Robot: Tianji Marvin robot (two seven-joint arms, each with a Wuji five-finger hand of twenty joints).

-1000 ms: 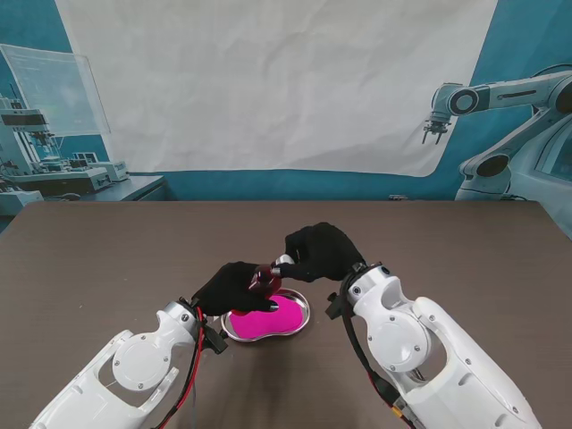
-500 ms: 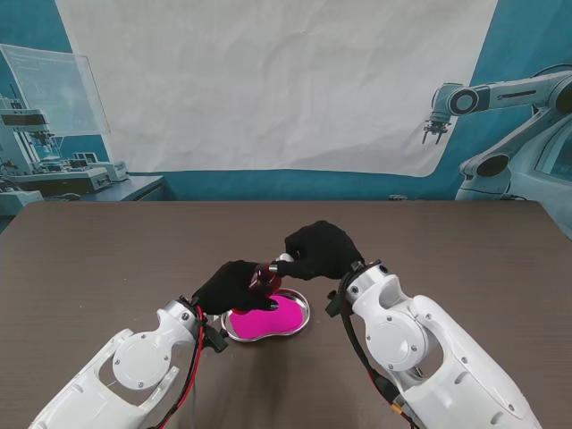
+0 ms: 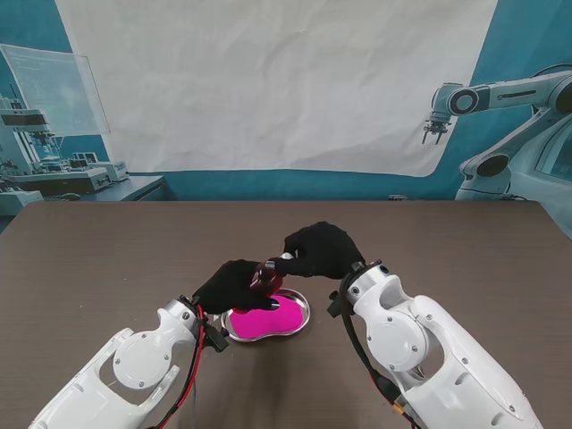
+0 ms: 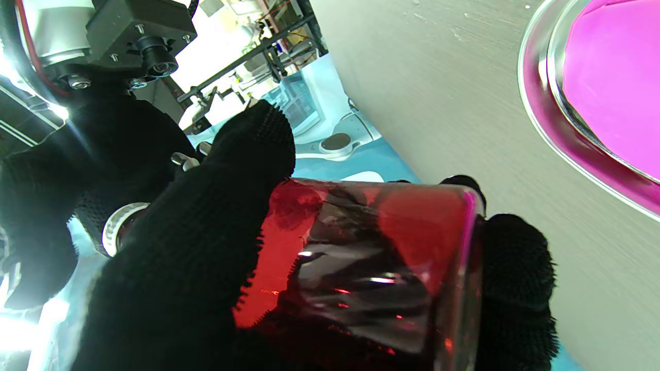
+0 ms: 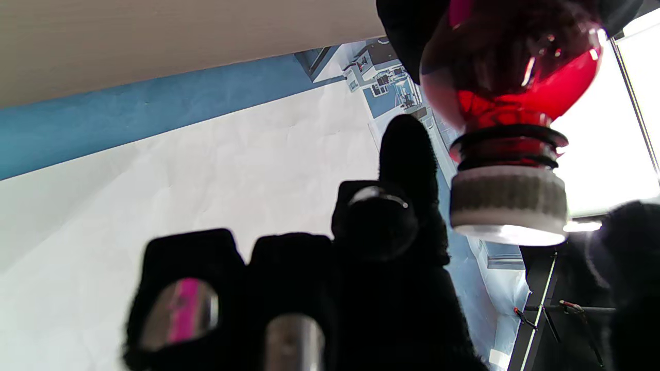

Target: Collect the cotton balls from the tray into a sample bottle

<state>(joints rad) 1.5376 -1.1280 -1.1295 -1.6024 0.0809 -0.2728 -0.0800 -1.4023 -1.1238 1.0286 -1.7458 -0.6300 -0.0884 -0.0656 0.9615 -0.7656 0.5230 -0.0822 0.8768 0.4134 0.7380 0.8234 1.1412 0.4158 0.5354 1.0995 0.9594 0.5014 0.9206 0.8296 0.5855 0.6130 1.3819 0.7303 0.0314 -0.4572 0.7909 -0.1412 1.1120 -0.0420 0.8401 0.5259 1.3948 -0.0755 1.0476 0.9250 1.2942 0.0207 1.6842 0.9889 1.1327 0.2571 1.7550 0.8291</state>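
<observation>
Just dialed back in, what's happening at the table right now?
The left hand holds the red sample bottle tilted over the metal tray with its pink lining. The right hand is at the bottle's white cap, fingers around it; whether it is gripping is unclear. No cotton balls can be made out in the tray.

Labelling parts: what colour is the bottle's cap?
White cap on the red bottle, clearest in the right wrist view.

Almost nothing has changed: the black-gloved right hand [image 3: 320, 250] has edged very slightly toward the red glass sample bottle's [image 3: 263, 277] white cap [image 5: 508, 208].
</observation>
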